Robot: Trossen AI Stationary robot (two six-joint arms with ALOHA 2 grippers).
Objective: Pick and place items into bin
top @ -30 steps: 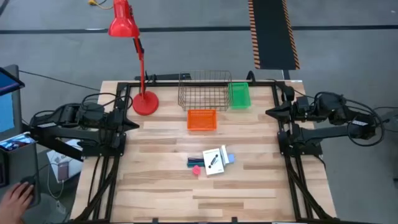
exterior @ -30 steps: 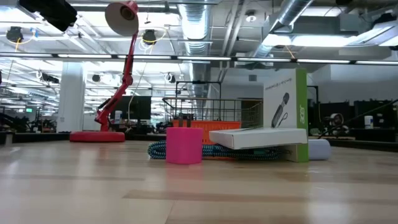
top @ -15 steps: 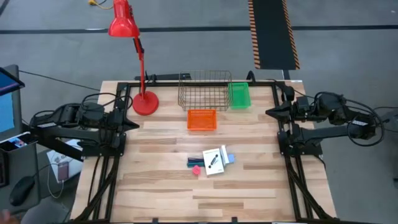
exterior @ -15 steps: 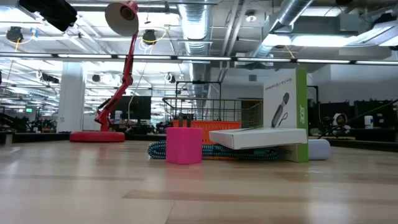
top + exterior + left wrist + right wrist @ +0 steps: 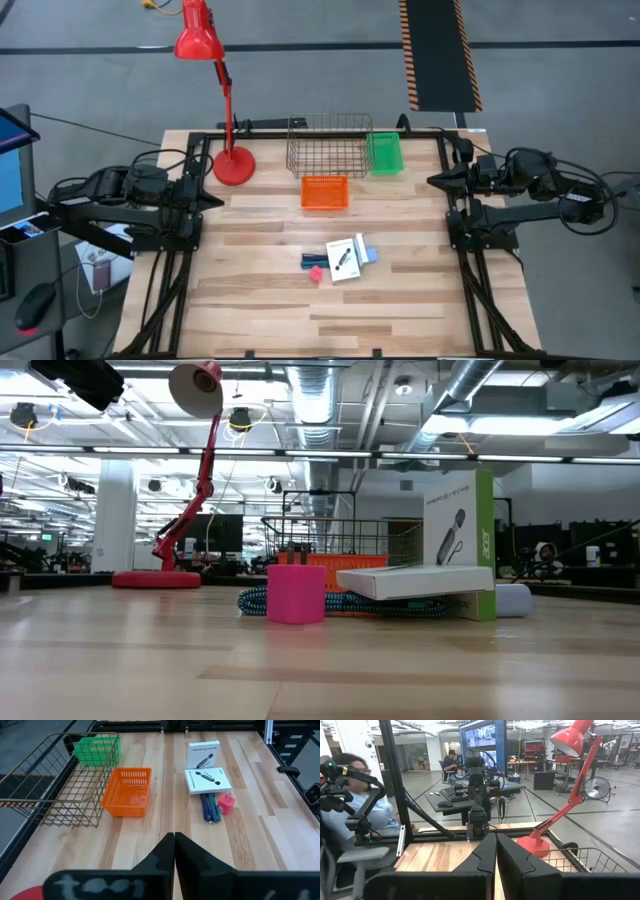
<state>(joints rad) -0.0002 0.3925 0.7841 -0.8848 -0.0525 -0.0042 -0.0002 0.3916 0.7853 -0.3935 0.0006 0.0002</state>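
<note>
Currently left gripper [image 5: 174,851] parking at left table edge, fingers pressed together, gripping nothing. Right gripper [image 5: 496,851] parking at right edge, fingers likewise together. Items [image 5: 340,260] lying mid-table, clustered, near orange bin [image 5: 325,192], untouched.

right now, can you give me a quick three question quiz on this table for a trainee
1. True or false: the orange basket already holds one of the items.
2. Which container sits right beside the wire basket? A) green bin B) blue bin C) red bin
3. Fill in: the left gripper and the right gripper are both ____.

Key
1. False. It looks empty; the white boxes, the braided cable and the pink piece lie together on the table.
2. A
3. Shut, parked at the table's sides.
</note>
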